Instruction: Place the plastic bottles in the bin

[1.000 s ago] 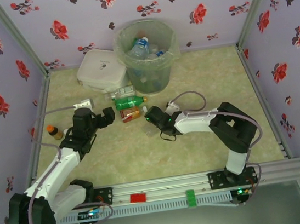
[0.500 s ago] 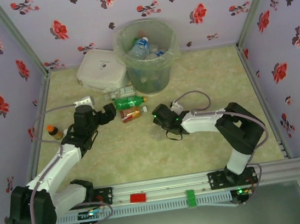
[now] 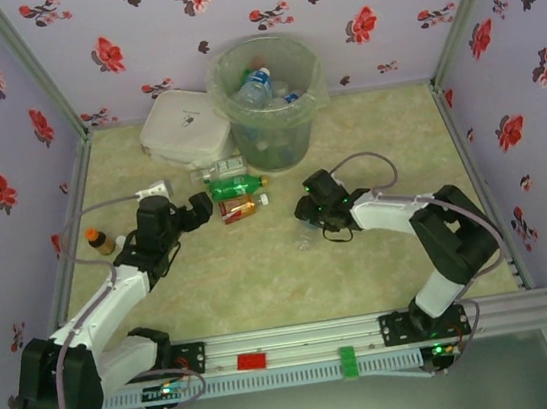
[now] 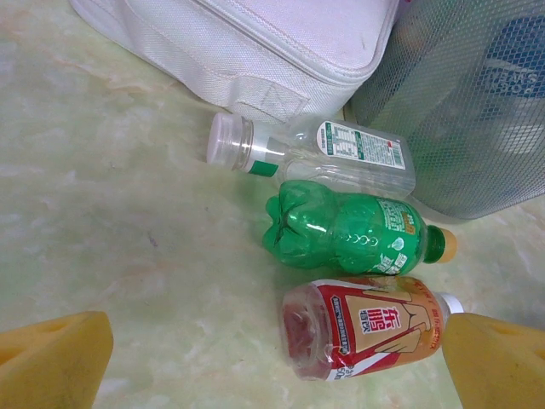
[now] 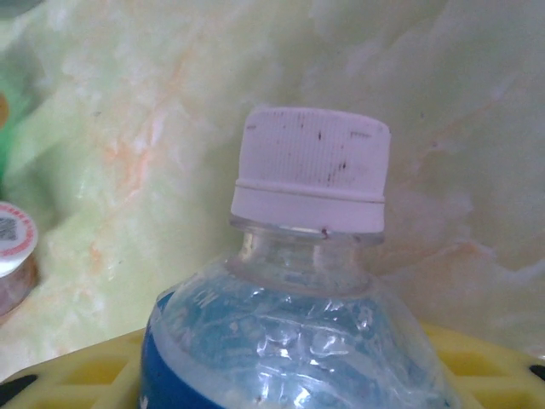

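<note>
Between the right fingers (image 5: 77,375) a blue-labelled bottle (image 5: 311,183) is gripped, base cut off; the left fingers (image 4: 51,362) are spread empty over the marbled counter (image 4: 102,213).

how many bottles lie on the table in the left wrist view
3: a clear bottle by the white box, a green bottle beside it, a red bottle nearest the camera. More may sit out of frame.

Green bottle (image 4: 345,234); red-and-orange labelled bottle (image 4: 366,328); clear bottle (image 5: 298,332), blue label (image 5: 162,375), white cap (image 5: 312,170); translucent grey-green bin (image 3: 225,110).
</note>
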`<action>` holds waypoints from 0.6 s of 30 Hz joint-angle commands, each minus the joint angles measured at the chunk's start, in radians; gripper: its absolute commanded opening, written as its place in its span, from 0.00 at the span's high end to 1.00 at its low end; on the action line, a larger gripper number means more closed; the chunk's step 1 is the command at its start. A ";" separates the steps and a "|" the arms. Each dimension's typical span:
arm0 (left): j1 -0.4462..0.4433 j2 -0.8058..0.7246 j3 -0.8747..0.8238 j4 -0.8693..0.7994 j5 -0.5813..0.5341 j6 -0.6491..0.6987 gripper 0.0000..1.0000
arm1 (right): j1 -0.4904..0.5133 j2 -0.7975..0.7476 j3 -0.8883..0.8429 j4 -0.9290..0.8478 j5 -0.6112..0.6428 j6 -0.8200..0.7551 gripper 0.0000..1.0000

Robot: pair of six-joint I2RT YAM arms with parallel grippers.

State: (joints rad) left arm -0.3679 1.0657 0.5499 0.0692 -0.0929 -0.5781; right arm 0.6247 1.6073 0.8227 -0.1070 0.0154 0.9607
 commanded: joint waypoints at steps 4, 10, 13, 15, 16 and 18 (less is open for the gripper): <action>0.007 -0.012 0.010 0.019 0.011 0.025 0.00 | -0.093 -0.176 0.123 -0.117 -0.134 -0.198 0.55; 0.007 0.029 0.008 0.060 0.025 0.024 0.00 | -0.163 -0.245 0.338 -0.230 -0.165 -0.351 0.56; 0.006 0.033 0.007 0.058 0.039 0.025 0.00 | -0.184 -0.241 0.468 -0.248 -0.166 -0.411 0.56; 0.007 0.030 0.004 0.050 0.045 0.024 0.00 | -0.197 -0.220 0.557 -0.261 -0.165 -0.444 0.56; 0.007 0.024 0.001 0.043 0.046 0.025 0.00 | -0.202 -0.205 0.604 -0.268 -0.164 -0.461 0.56; 0.007 0.012 -0.009 0.036 0.048 0.024 0.00 | -0.211 -0.173 0.689 -0.269 -0.159 -0.486 0.56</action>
State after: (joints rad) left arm -0.3679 1.0935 0.5499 0.0967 -0.0624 -0.5701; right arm 0.4274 1.4014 1.4128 -0.3470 -0.1329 0.5636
